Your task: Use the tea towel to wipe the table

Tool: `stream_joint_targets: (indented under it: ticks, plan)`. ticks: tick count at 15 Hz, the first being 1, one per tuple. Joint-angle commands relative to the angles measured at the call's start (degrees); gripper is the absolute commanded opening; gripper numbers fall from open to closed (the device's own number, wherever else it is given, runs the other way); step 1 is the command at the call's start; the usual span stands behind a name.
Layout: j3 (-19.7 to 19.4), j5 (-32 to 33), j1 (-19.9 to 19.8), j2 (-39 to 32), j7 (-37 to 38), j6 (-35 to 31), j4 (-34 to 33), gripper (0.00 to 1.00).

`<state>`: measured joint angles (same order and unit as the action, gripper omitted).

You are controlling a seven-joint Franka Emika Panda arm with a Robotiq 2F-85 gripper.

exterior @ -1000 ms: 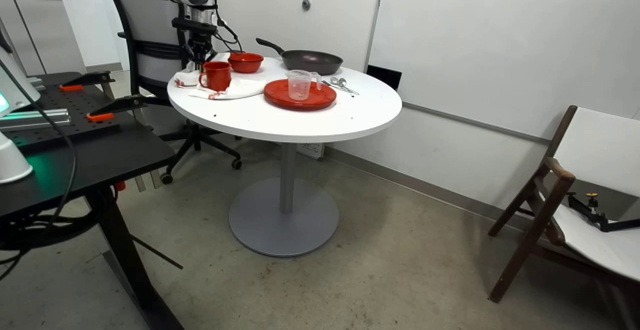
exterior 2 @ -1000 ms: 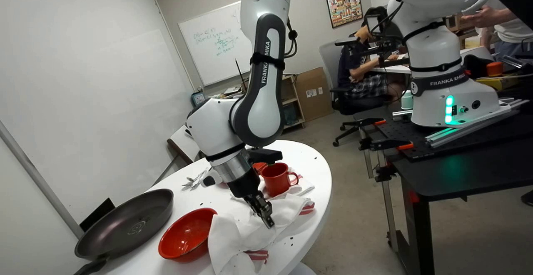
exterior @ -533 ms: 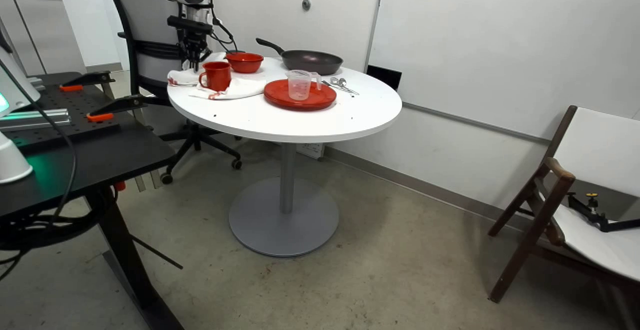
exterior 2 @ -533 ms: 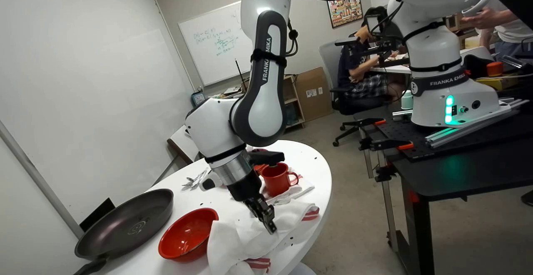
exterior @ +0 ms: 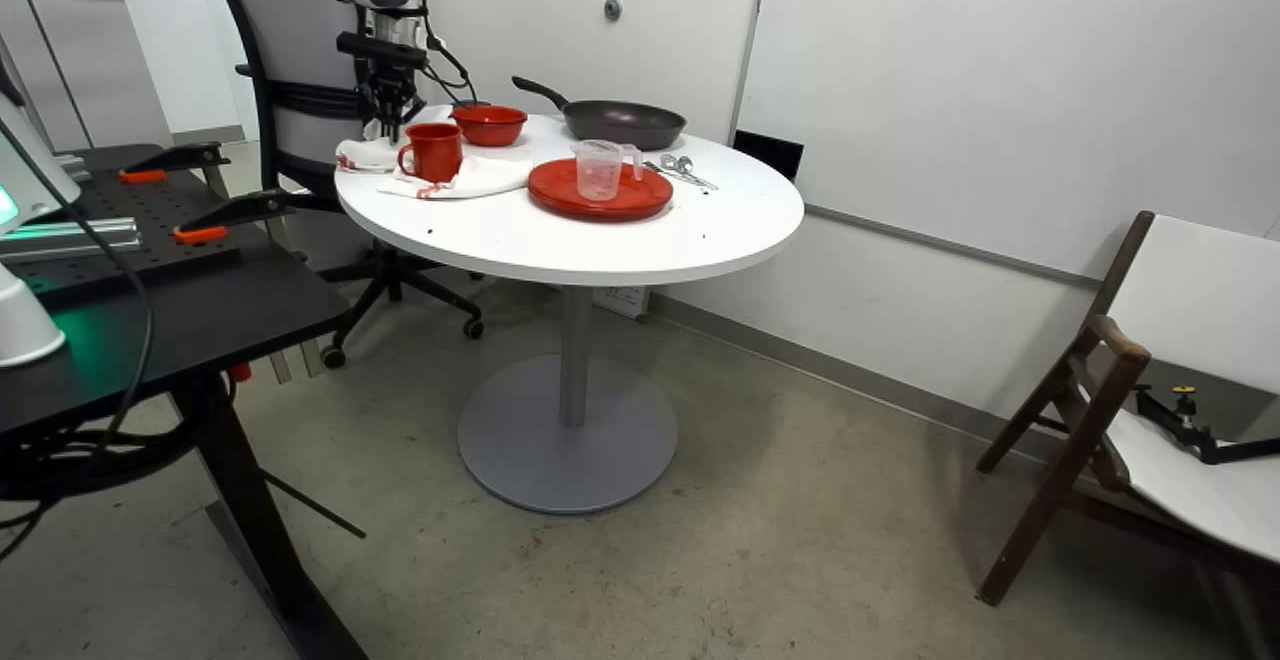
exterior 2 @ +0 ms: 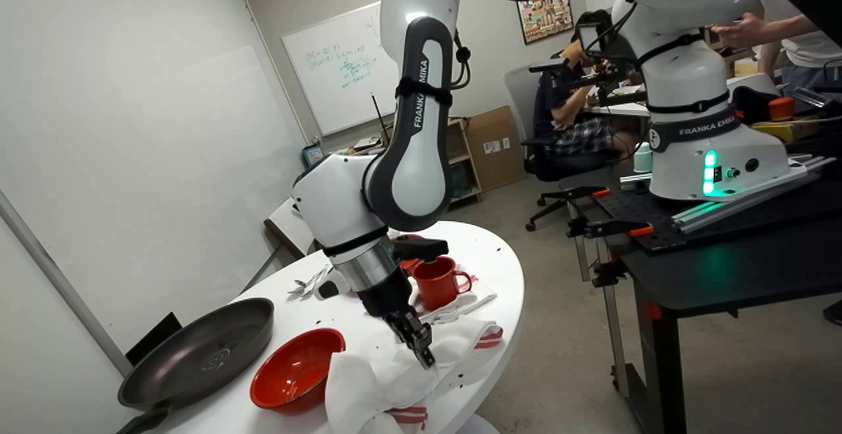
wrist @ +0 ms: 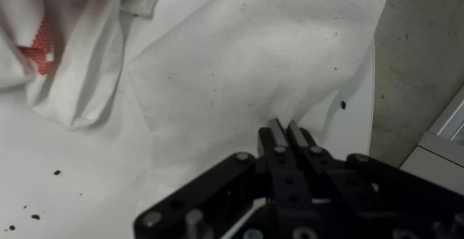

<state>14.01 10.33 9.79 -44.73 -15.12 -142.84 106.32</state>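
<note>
Both the gripper (wrist: 282, 123) and the white tea towel (wrist: 235, 61) are a little nearer the edge of the round white table (exterior: 580, 245) than they were a second ago. The gripper is clenched, with a small fold of the tea towel pinched between its two fingers (wrist: 278, 134). The rest of the tea towel lies crumpled on the table, with red stripes near its edges.

Close beside it is a red bowl (exterior 2: 296, 368), and its shiny red inside shows. Near the bowl sits a dark frying pan (exterior 2: 200, 352) with a round mark on its bottom. A clear measuring cup (exterior: 598, 175) stands upright on red plates (exterior: 555, 198). A red mug (exterior: 435, 152) stands on more white cloth (exterior: 493, 176), and I can't tell what is in it. Metal spoons (exterior: 685, 166) lie near the plates.

Little dark bits (wrist: 35, 217) are scattered on the table top. The table has one grey post (exterior: 575, 360) and a round grey foot (exterior: 567, 470). In an exterior view, an office chair (exterior: 320, 100) is behind the gripper and a wooden chair (exterior: 1170, 480) stands well apart. The white robot base (exterior 2: 756, 151) stands on a dark desk (exterior 2: 776, 266) and glows green.

On that base I can read FRANKA EMIKA, and a black strap (exterior 2: 421, 92) hides part of the same name on the robot arm (exterior 2: 421, 184). Green writing (exterior 2: 357, 67) on the whiteboard (exterior 2: 335, 102) is too small to read
</note>
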Motion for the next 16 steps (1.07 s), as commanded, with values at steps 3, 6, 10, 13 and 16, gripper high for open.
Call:
stream_joint_targets:
  ticks: [3, 6, 10, 13, 16]
  plan:
    - [-0.9, -1.0, -1.0, 0.1, -1.3, -1.0, -1.2, 0.01]
    - [-1.7, -1.1, -1.9, -0.2, -1.1, -0.7, -2.1, 0.01]
    - [-3.0, -1.2, -3.1, -0.6, -0.8, -0.6, -3.3, 0.01]
    - [-3.5, -1.4, -4.0, -1.1, -0.8, -0.2, -4.3, 0.01]
    - [-3.8, -1.7, -4.6, -1.7, -0.7, 0.1, -5.1, 0.01]
